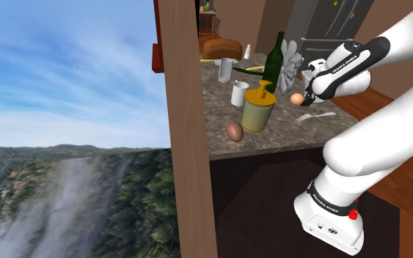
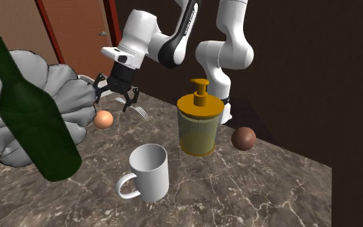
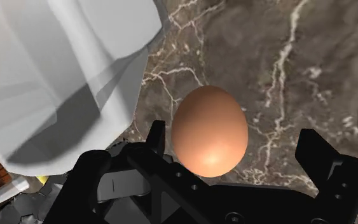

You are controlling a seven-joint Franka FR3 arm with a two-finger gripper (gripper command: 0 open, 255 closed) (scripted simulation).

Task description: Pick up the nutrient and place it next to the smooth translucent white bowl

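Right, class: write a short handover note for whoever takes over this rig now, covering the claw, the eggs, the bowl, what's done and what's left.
Claw: open, hanging just above the light egg, fingers either side of it, holding nothing.
Light egg: lying on the marble counter, close beside the pale scalloped bowl.
Darker egg: by the yellow pump bottle, away from the bowl.
Done: claw lined up over the light egg.
Left: probably close, lift and set it by the bowl, though it already lies near it.
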